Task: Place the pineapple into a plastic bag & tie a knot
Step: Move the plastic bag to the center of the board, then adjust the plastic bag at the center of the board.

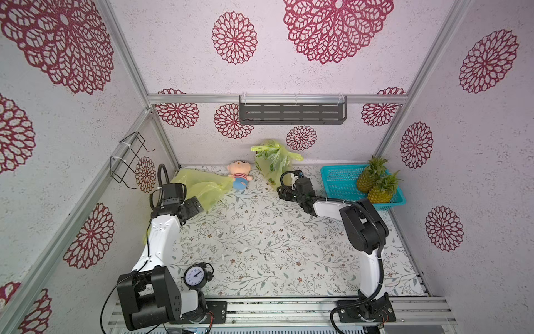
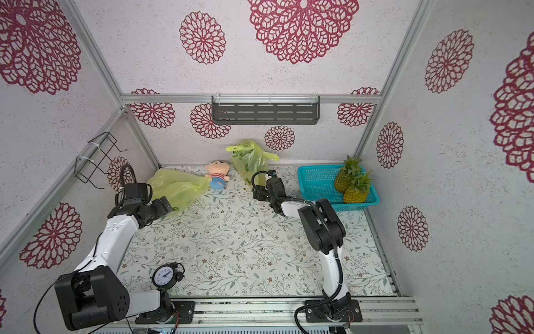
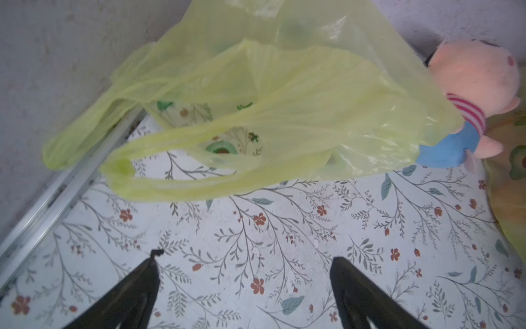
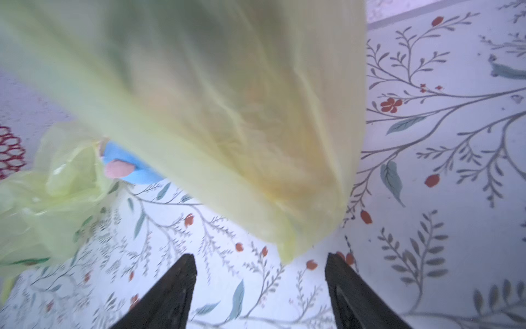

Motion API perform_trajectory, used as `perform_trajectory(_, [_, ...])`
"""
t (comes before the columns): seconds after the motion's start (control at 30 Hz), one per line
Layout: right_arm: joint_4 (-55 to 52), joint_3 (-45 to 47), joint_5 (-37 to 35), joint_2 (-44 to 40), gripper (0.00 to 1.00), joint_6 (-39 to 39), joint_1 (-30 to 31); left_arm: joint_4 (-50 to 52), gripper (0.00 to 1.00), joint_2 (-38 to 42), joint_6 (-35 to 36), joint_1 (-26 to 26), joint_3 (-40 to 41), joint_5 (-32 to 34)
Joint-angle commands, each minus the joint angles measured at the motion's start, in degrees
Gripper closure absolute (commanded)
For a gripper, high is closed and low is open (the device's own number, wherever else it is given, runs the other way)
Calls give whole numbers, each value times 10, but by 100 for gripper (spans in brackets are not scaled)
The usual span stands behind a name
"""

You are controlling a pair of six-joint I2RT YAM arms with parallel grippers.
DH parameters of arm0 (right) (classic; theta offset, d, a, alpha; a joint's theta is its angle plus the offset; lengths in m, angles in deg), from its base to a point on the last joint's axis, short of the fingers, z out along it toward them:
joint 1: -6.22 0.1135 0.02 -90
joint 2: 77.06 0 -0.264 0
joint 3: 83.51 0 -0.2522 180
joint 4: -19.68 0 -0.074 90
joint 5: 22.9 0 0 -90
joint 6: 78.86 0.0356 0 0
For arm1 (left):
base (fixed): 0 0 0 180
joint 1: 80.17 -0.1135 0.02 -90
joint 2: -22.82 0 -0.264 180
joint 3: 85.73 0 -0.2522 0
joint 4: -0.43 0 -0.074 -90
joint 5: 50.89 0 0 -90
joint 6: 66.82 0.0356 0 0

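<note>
Against back wall (image 1: pixel 202 144): bulging translucent yellow bag (image 1: pixel 273 164); limp crinkled bag (image 1: pixel 202 186); left fingers (image 3: pixel 133 296), right fingers (image 4: pixel 170 290) spread, empty.

- Tied bag (image 1: pixel 273 163): pale yellow-green, see-through plastic. It stands upright at the upper middle of both top views (image 2: pixel 250 163). Its handles are knotted on top, with the ends sticking out sideways, and green leaves show through the film. It is blurred in the right wrist view (image 4: pixel 227 114), where an orange tint shows inside.
- Flat bag (image 1: pixel 202 185): same plastic, slumped left of centre in both top views (image 2: pixel 176 185). In the left wrist view (image 3: pixel 284 114) its mouth gapes, two handle loops lie loose, and the floral mat (image 3: pixel 284 242) shows through.
- Pineapples (image 1: pixel 375 185): two, yellow with green crowns, upright and touching. They sit in the right end of a teal basket (image 1: pixel 338 179), right of centre in both top views (image 2: pixel 351 186).
</note>
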Motion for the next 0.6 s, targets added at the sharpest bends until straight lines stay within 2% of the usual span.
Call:
perform_trajectory(0.0, [9, 46, 29, -73, 22, 5, 0, 32, 3, -24, 165, 2, -51, -62])
perform_trajectory(0.13, [45, 116, 32, -120, 19, 30, 2, 67, 3, -62, 276, 1, -94, -13])
perform_trajectory(0.27, [66, 159, 38, -157, 14, 51, 2, 83, 3, -116, 337, -2, -119, 14])
perform_trajectory(0.4, [61, 180, 56, -190, 10, 52, 2, 102, 3, -172, 372, -10, -136, 40])
perform_trajectory(0.5, [64, 196, 62, -211, 10, 53, 3, 113, 1, -216, 378, -16, -146, 28])
perform_trajectory(0.57, [65, 204, 60, -221, 10, 54, 3, 111, 7, -236, 369, -16, -149, 28])
